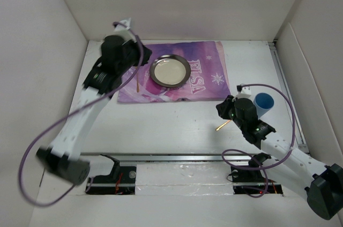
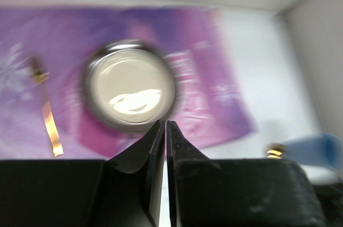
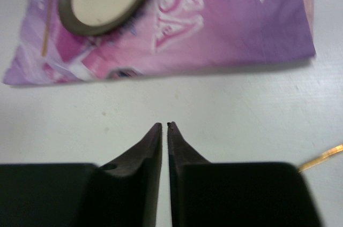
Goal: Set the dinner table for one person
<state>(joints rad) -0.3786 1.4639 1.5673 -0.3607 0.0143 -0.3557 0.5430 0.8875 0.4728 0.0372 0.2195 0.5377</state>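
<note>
Purple mat (image 1: 206, 80) down, metal plate (image 1: 169, 71) on it: the setting is partly laid.
On the white dinner table (image 1: 161, 125), one gold utensil (image 1: 138, 83) already lies on the mat, left of the plate. A second gold utensil (image 1: 223, 126) sits on the bare tabletop just beside my right gripper (image 3: 165, 126). The blue cup (image 1: 263, 102) stands off to the right. Both still need placing, I judge. My left gripper (image 2: 165, 125) and my right have their fingers pressed together, holding nothing.
</note>
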